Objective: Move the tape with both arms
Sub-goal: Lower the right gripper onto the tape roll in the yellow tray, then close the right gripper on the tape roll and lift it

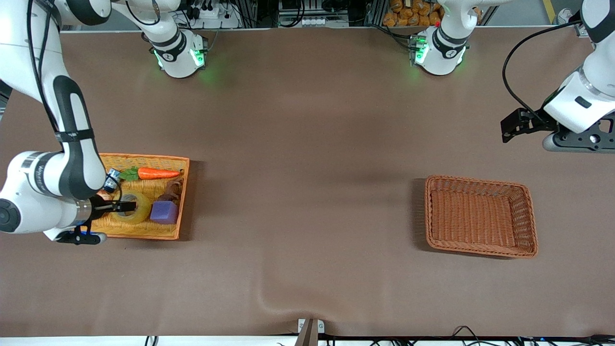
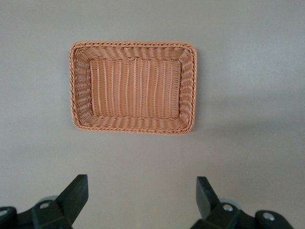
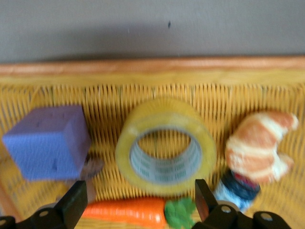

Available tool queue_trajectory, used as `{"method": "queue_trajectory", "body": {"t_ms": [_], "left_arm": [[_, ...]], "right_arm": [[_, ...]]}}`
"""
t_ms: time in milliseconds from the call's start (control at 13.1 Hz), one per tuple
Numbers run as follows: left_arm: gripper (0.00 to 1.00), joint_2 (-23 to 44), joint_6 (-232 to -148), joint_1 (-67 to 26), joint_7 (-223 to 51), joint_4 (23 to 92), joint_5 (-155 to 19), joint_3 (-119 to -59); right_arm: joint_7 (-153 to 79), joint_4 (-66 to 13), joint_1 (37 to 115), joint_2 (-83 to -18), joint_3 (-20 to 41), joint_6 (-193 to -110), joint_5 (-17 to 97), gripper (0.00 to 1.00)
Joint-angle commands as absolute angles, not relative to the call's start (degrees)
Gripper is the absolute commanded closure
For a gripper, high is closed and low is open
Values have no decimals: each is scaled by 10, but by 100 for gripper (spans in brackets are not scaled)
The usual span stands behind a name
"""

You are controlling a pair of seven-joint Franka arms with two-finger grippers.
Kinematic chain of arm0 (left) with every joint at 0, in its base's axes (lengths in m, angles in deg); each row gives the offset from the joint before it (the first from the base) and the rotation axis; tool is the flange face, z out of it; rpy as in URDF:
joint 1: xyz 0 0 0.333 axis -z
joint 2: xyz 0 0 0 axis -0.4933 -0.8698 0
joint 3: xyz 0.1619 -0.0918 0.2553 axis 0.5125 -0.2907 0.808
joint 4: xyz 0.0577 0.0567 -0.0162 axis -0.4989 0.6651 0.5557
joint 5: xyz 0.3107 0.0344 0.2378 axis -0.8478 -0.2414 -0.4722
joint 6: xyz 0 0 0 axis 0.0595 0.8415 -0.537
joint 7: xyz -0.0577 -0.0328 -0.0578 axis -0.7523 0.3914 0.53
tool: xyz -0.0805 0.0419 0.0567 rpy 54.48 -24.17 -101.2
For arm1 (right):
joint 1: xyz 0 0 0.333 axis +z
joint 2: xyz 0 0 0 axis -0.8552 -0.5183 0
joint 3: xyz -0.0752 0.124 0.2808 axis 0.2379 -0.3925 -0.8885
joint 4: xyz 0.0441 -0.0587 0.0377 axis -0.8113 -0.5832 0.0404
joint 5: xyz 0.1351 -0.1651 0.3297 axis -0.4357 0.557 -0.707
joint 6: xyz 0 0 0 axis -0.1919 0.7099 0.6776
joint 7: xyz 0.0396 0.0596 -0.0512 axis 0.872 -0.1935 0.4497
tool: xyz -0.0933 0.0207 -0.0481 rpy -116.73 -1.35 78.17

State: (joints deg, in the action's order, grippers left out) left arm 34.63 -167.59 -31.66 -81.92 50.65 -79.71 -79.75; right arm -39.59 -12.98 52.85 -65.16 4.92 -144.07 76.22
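The tape (image 1: 144, 209), a yellowish ring with a grey-white core, lies in the yellow basket (image 1: 144, 157) at the right arm's end of the table. It also shows in the right wrist view (image 3: 164, 114), between a purple cube and a croissant. My right gripper (image 1: 126, 206) is open and empty, low over the tape and not touching it; in its wrist view (image 3: 140, 202) the fingers (image 3: 76, 202) stand wide apart. My left gripper (image 1: 514, 126) waits open and empty, up in the air over bare table at the left arm's end (image 2: 141, 195).
The yellow basket also holds a carrot (image 1: 156, 173), a purple cube (image 1: 164, 212), a croissant (image 3: 259, 145) and a small blue can (image 1: 113, 180). An empty brown wicker basket (image 1: 480, 182) stands toward the left arm's end and shows in the left wrist view (image 2: 78, 86).
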Motion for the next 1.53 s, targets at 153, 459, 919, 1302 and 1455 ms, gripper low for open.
{"method": "queue_trajectory", "body": {"t_ms": [153, 459, 919, 1302, 1455], "left_arm": [[0, 334, -1694, -311, -826, 507, -790, -801], [0, 330, -1699, -311, -826, 507, -790, -805], [0, 331, -1699, -314, -826, 508, -789, -805], [0, 336, -1699, -313, -826, 501, -794, -814], [0, 337, -1699, -314, -826, 500, -796, -824]], "right_arm": [[-381, -226, 529, -640, 45, -1577, 752, 0], [-376, -255, 524, -641, 46, -1571, 752, 0], [-374, -262, 525, -630, 45, -1571, 752, 100], [-380, -256, 527, -609, 44, -1548, 751, 100], [-383, -253, 531, -591, 44, -1532, 751, 100]]}}
